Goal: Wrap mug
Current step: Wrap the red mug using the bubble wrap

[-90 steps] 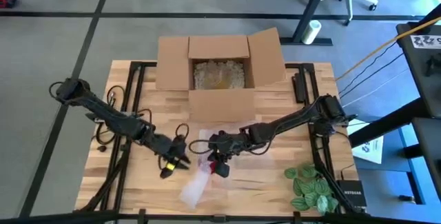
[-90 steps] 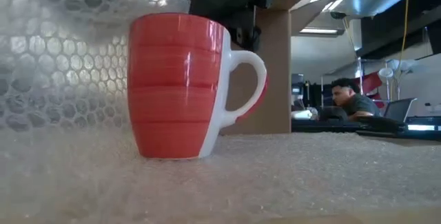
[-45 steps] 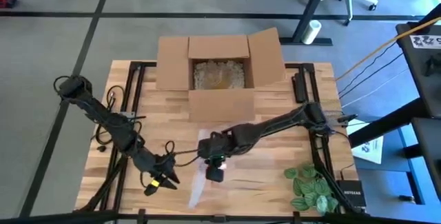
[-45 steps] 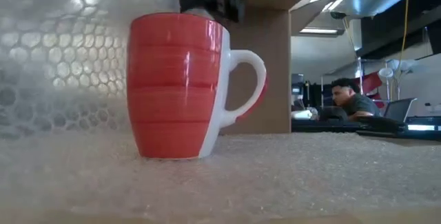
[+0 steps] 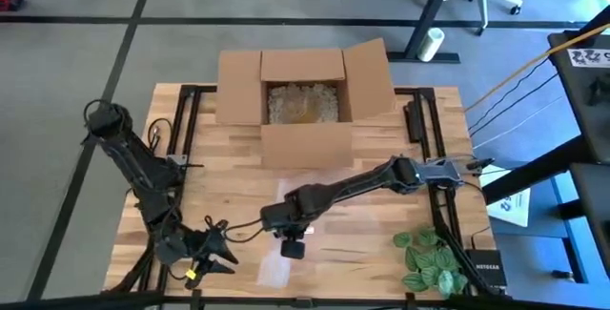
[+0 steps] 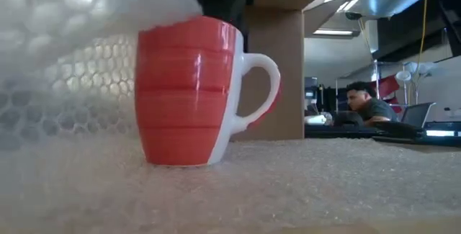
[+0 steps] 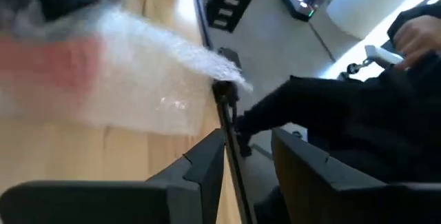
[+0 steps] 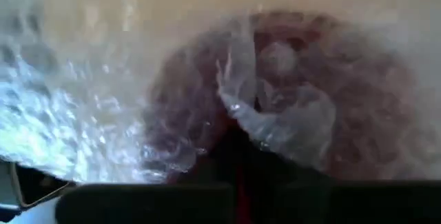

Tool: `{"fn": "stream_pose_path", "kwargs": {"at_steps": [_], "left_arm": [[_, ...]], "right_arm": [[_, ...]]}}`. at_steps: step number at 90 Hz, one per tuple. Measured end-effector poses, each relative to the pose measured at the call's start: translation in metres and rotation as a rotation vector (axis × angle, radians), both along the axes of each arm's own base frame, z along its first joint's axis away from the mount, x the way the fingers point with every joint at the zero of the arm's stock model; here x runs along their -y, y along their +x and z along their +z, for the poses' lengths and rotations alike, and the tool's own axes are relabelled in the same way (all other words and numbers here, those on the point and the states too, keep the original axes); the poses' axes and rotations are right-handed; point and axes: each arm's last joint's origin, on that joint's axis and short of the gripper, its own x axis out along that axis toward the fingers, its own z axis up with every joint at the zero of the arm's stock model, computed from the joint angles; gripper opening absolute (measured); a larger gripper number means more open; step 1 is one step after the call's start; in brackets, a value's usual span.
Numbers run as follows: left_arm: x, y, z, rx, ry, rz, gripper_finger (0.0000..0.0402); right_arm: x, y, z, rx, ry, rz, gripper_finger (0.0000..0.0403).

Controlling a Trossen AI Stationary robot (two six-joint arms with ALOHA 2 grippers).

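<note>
meanwhile right gripper (image 5: 289, 237) pinches bubble wrap (image 6: 65, 68) over mug (image 6: 189, 90); left gripper (image 5: 208, 260), narrowly parted, at table (image 5: 381, 253) corner.

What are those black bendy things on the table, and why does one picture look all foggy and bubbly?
Those are two robot arms, each ending in a two-finger gripper. One picture is taken from high above the wooden table. Another is taken at table height, right beside a red mug. The last two come from small cameras on the robot's wrists.

The foggy stuff is bubble wrap, the popping kind. The mug stands on a sheet of it, and part of the sheet is lifted up over the mug's side and rim. The right gripper is right at the mug, and its camera looks through the wrap, so I cannot tell whether its fingers are open. The left gripper is off near the table's front left corner, open and holding nothing.

At the back sits an open cardboard box, and green leaves lie at the front right.
</note>
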Motion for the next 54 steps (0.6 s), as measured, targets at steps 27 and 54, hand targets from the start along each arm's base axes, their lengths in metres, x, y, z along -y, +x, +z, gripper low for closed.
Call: {"fn": "stream_pose_path", "kwargs": {"at_steps": [27,54], "left_arm": [[0.003,0.034,-0.030,0.002,0.030,0.033,0.0105],[0.002,0.064,-0.045,0.111,0.034,-0.026,0.0105]], "right_arm": [[-0.001,0.004,-0.003,0.025,0.017,0.025,0.0000],[0.002,0.010,-0.001,0.080,0.055,0.023,0.0000]]}}
